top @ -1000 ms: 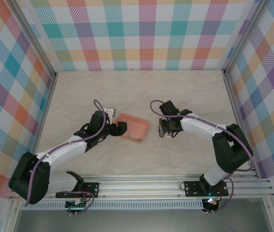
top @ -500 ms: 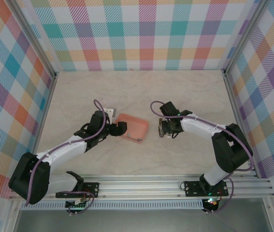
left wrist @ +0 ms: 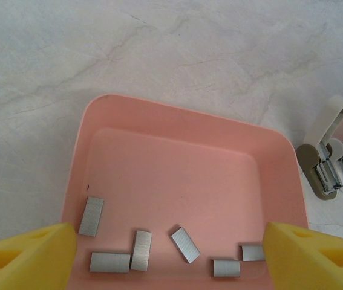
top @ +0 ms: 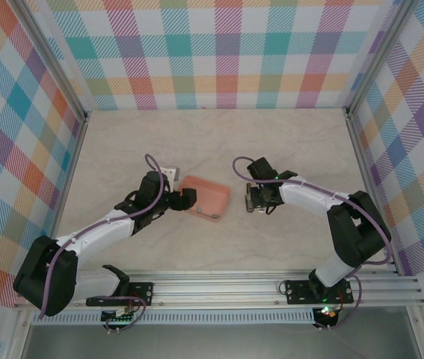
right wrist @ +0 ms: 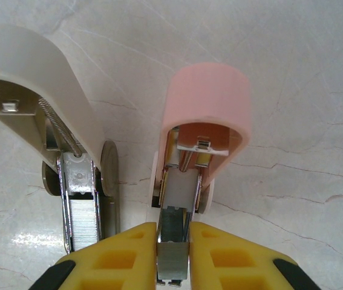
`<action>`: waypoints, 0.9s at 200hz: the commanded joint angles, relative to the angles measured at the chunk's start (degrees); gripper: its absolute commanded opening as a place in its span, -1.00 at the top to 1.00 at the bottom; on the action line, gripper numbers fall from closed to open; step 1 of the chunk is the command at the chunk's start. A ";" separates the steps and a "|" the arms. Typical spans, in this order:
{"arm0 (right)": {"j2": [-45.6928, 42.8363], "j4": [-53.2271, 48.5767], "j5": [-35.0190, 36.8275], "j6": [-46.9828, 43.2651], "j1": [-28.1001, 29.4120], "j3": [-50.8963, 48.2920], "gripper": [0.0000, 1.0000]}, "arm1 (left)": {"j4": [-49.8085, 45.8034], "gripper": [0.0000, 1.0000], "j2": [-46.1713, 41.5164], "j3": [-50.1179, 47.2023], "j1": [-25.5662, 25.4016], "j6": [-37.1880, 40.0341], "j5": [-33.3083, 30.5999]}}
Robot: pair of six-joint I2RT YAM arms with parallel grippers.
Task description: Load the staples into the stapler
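Pale marbled tabletop [top: 271,142], plaid walls [top: 226,52] all round.
Loose staples [left wrist: 140,249] inside pink tray [left wrist: 183,124]; left gripper [top: 188,199] spread at its rim; right of tray, right gripper [right wrist: 173,241] pinching staples at stapler's open channel.

Tray [left wrist: 77,181]: near rim cut by left wrist view's lower edge. Stapler [left wrist: 328,166]: cropped at that view's right edge. Staples [left wrist: 185,244]: too small to resolve from above.

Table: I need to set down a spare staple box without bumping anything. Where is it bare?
Bare: the far half of the table up to the back wall, and the near strip before the rail. Crowded: the middle, where the left end effector, pink tray, stapler and right end effector sit close together.
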 commanded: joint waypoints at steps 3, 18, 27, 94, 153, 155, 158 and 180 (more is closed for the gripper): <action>0.84 0.74 -0.33 0.70 -0.26 -0.69 0.64 | 0.23 -0.61 0.13 1.54 -0.89 0.82 -0.78; 0.85 0.85 -0.32 0.82 -0.30 -0.69 0.64 | 0.22 -0.61 0.05 1.45 -0.90 0.81 -0.93; 1.02 0.82 -0.45 0.85 -0.30 -0.69 0.64 | 0.23 -0.61 -0.03 1.45 -0.90 0.77 -0.91; 0.08 0.00 -0.60 1.05 -0.30 0.01 0.64 | 0.14 -0.61 -0.18 1.38 -0.90 0.90 -1.03; -1.79 -0.67 -0.57 1.73 -0.24 0.19 0.64 | 0.29 -0.61 -0.44 1.18 -0.90 0.90 -0.96; -1.86 -0.70 -0.58 1.80 -0.29 0.19 0.64 | 0.29 -0.61 -0.44 1.18 -0.90 0.88 -0.97; -1.88 -0.71 -0.59 1.79 -0.30 0.19 0.64 | 0.33 -0.61 -0.48 1.11 -0.90 0.87 -0.92; -2.16 -0.68 -0.75 2.07 -0.30 0.35 0.64 | 0.21 -0.61 -0.79 1.01 -0.90 0.98 -1.00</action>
